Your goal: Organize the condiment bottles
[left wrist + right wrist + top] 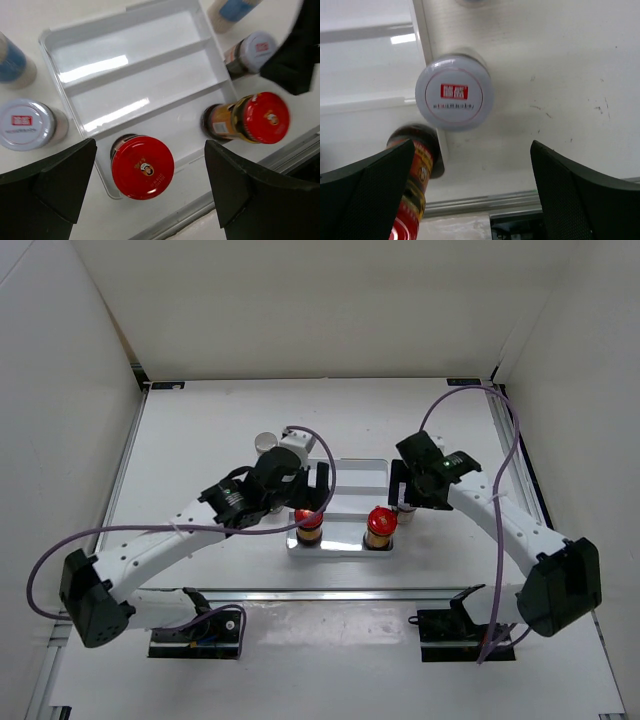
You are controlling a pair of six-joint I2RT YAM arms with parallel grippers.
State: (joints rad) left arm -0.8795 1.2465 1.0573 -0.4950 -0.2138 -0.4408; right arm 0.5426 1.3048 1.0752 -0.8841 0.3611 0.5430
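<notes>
Two red-capped amber jars stand in the front row of the white stepped tray [345, 468], one at its left end [308, 518] [142, 167] and one at its right end [380, 521] [260, 117] [412, 185]. My left gripper [310, 498] [150, 192] hangs open above the left red jar, its fingers well apart from the cap. A short silver-lidded jar [454, 92] [257, 47] stands just outside the tray's right wall, with my right gripper [405, 500] [475, 200] open over it. Another silver-lidded jar [27, 125] stands left of the tray. Blue-labelled jars [12, 62] [235, 10] stand at the far corners.
A metal rail [340, 592] [480, 202] runs across the table between the tray and the arm bases. White walls enclose the table on three sides. A silver-capped jar [265, 442] shows behind the left arm. Purple cables loop off both arms.
</notes>
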